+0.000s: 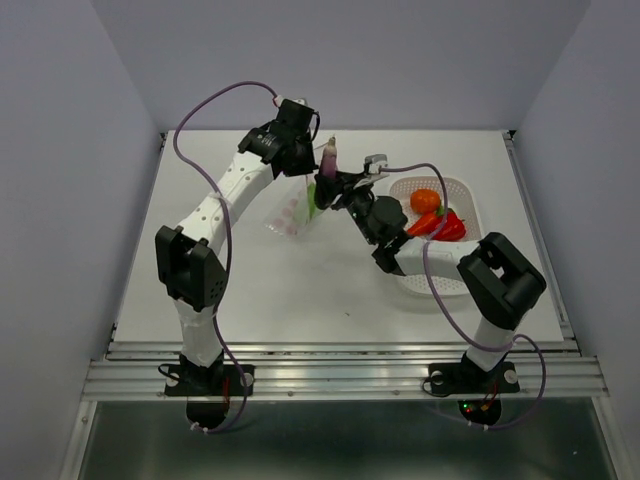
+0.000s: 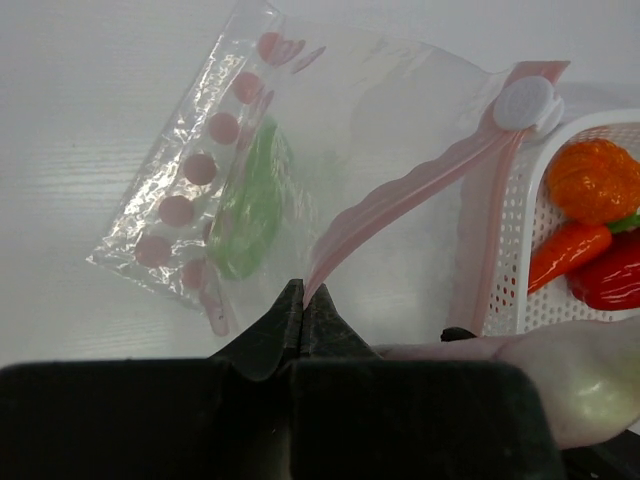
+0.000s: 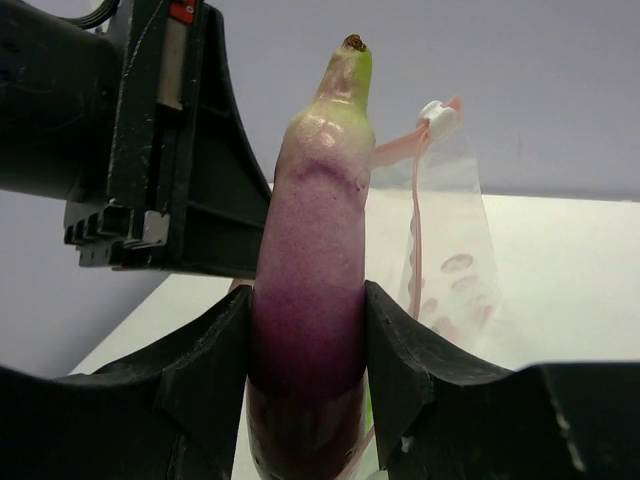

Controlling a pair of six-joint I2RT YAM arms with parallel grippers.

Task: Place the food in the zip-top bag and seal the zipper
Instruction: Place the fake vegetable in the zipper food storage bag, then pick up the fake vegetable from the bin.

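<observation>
- Left wrist view: the left hand (image 2: 303, 292) was seen shut on the near lip of the zip-top bag (image 2: 340, 130), pinching the zipper (image 2: 410, 185) strip. The mouth was held raised above the table (image 2: 70, 150).
- A green pod (image 2: 250, 200) was noted inside the bag.
- Right wrist view: the right hand (image 3: 308, 340) was clamped around the purple eggplant (image 3: 310, 250), carried upright with its stem up, just beside the bag mouth.
- The orange fruit (image 2: 598, 178), carrot (image 2: 568, 255) and red pepper (image 2: 612, 280) were recorded in the white basket (image 2: 505, 260), not yet bagged.
- Step judged: eggplant insertion. The next move was judged to call for the eggplant to be tipped over the open mouth and released inside. Sealing was left for last.
</observation>
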